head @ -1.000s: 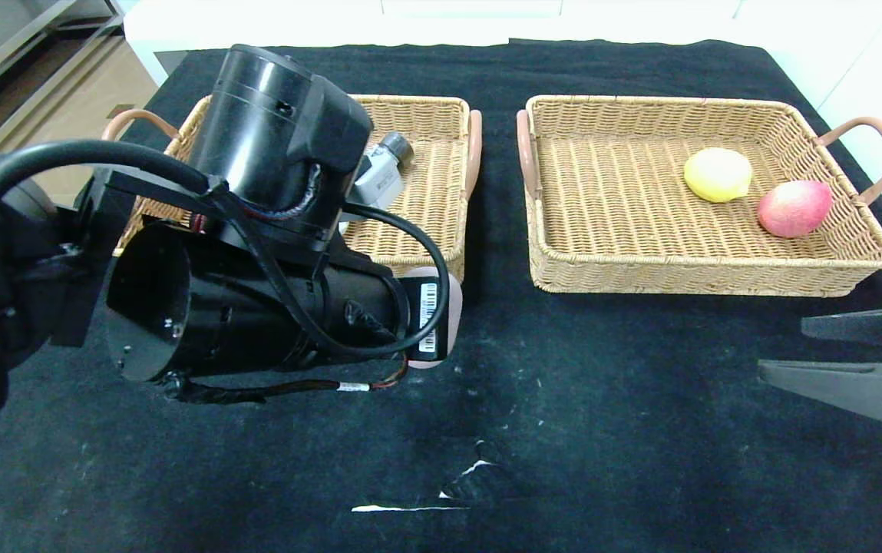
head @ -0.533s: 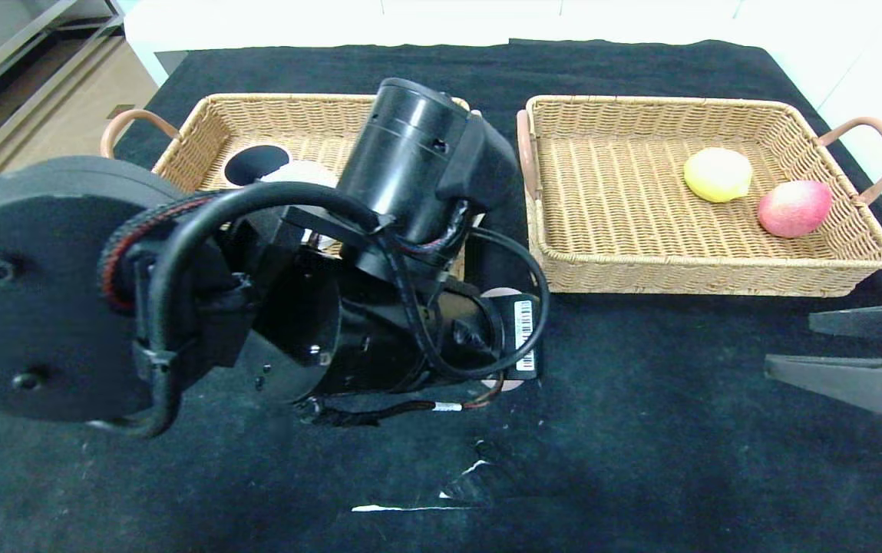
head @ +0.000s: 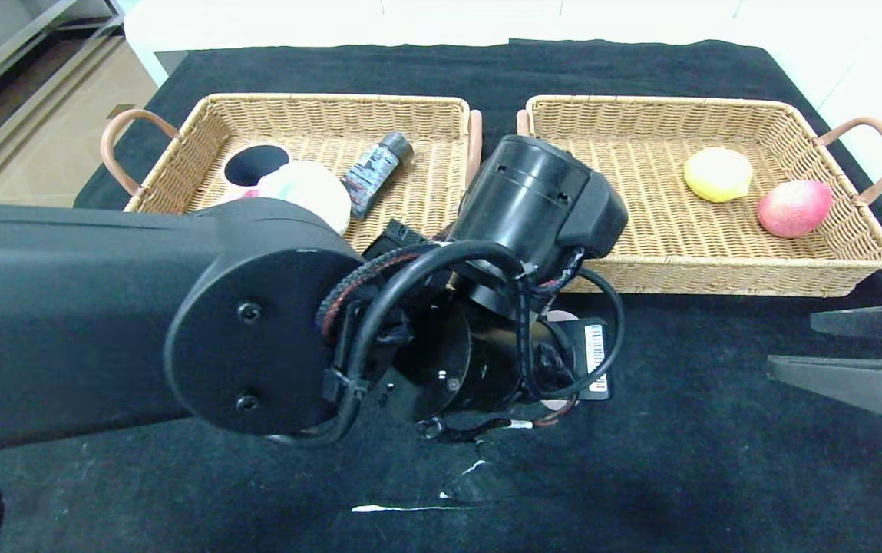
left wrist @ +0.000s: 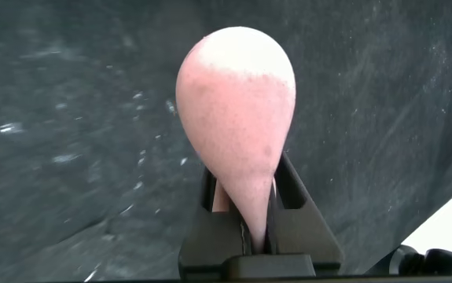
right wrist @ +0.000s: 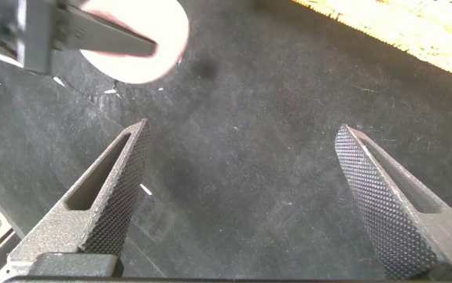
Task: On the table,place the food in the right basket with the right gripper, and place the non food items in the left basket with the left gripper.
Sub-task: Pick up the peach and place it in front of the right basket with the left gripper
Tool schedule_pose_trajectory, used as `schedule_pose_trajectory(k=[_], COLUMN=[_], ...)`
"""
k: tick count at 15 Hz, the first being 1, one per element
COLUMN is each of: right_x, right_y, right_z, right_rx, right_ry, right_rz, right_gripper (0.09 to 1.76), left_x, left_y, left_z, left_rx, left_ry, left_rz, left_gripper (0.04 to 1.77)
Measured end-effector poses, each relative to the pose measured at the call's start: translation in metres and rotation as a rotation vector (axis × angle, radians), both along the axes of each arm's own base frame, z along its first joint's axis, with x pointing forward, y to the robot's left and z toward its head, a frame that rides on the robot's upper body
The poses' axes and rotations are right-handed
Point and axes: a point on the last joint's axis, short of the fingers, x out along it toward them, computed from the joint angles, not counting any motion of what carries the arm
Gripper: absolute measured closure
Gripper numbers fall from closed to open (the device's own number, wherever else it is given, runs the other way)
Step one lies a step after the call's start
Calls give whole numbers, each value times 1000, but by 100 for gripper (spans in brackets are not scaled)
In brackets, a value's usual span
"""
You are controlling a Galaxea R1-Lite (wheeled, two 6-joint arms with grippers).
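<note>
Black table point(head: 717, 461), pincer-gripped pink piece point(left wrist: 237, 118)

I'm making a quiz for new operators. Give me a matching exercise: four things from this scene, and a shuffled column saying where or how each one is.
Things:
1. lemon
2. black tube
3. pink piece
4. right end effector

Places or states:
A. lying in the left basket
B. open above the table
C. in the right basket
D. clamped in the left end effector

Pairs: 1-C, 2-A, 3-D, 4-B
</note>
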Motion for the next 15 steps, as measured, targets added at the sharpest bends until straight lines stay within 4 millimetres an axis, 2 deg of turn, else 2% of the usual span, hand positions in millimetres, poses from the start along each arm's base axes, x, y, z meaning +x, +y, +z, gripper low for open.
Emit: schedule_pose_trajectory(k=[6,7,11,15], right_x=[0,0,0,0], right_y=[0,0,0,0], right_z=[0,0,0,0], right_rx=[0,0,-1,0], right_ry=[0,0,1,1], right_rz=[0,0,0,0], right_gripper=[14,14,14,14], left_x=[4,4,4,3], left_y=[-8,-8,-7,-7], left_z=[-8,-8,-8,-7], left_rx=[13,14,14,12], left_ry=[10,10,8,5], left_rz=[3,4,7,8], left_gripper=[163,157,97,62])
